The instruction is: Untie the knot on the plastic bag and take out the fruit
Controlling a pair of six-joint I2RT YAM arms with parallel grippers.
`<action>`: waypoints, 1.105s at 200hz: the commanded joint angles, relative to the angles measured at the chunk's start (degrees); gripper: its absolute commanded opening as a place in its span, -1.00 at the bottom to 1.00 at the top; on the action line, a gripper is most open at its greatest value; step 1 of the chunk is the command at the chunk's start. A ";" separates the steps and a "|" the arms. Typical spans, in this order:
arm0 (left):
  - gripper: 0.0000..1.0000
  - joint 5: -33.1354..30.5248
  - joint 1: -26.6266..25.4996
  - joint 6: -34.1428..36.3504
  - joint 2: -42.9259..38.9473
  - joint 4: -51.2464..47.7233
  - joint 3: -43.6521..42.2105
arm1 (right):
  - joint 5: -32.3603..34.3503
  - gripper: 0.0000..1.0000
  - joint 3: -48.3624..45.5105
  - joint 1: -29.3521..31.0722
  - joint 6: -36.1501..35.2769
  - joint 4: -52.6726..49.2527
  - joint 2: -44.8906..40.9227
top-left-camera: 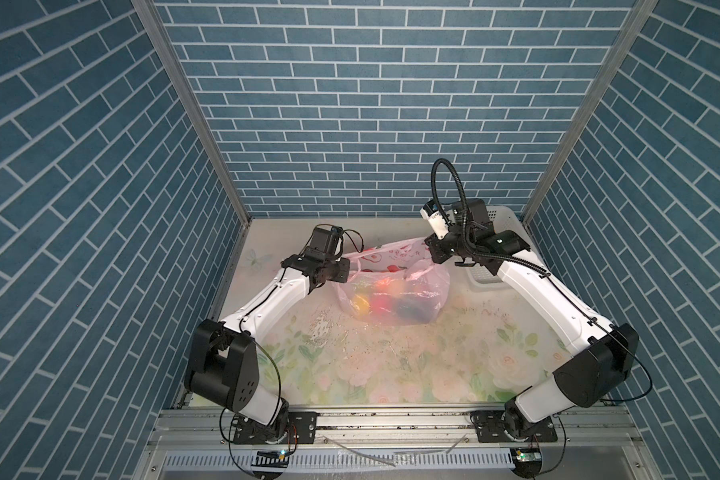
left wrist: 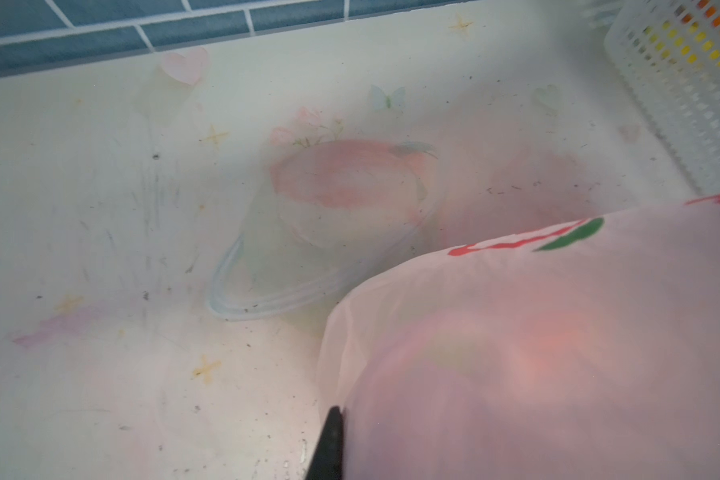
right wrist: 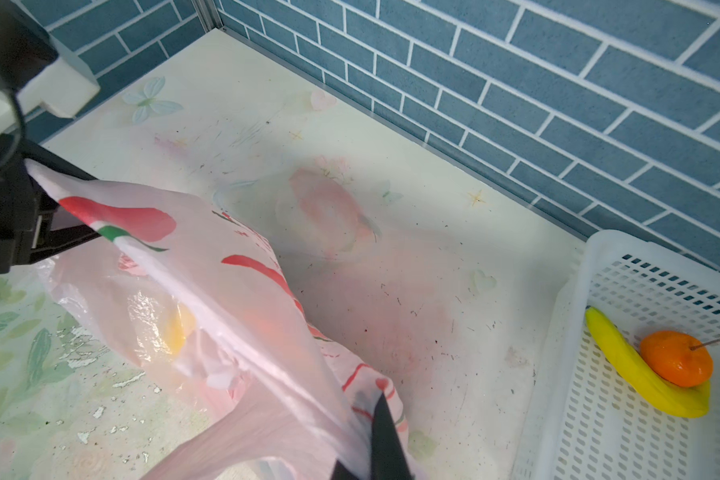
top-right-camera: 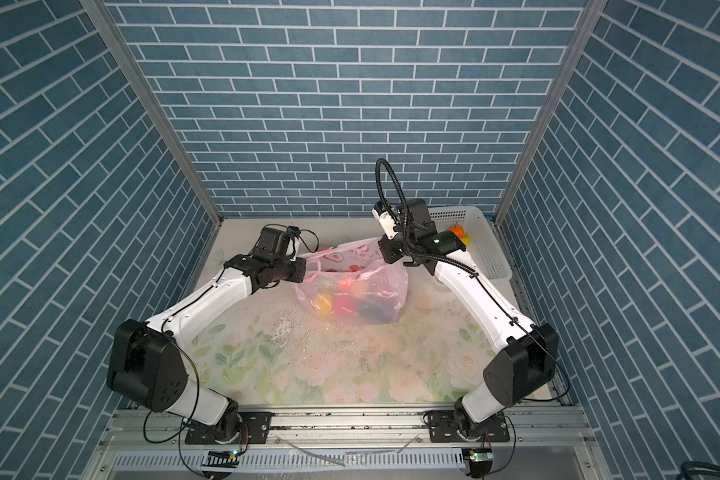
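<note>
The left claw (top-left-camera: 351,266) is clenched on one edge of the plastic bag (top-left-camera: 408,286); the right claw (right wrist: 375,424) grips the opposite edge, pink film stretched between them. The fruit (top-left-camera: 381,307) lies inside the bag, below and between both claws, resting on the worktop (top-left-camera: 391,365).

Blue brick-pattern walls (top-left-camera: 371,104) close the cell on three sides, met at the back corners by aluminium posts (top-left-camera: 192,112). The tabletop (top-left-camera: 391,365) carries a pale print of pink roses and green leaves; a patch (top-left-camera: 321,328) left of the middle is flaked and speckled. The right wrist view shows a butterfly motif (right wrist: 150,99) near a wall and a faint, blurred pink print (right wrist: 329,212), perhaps a fruit. An aluminium rail (top-left-camera: 391,419) and a slotted duct (top-left-camera: 516,459) edge the front. Light is soft and even
</note>
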 commanded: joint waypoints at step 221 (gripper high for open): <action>0.99 -15.64 -13.00 3.08 5.29 -0.51 15.99 | -4.22 -1.00 5.08 1.75 1.25 2.13 -1.00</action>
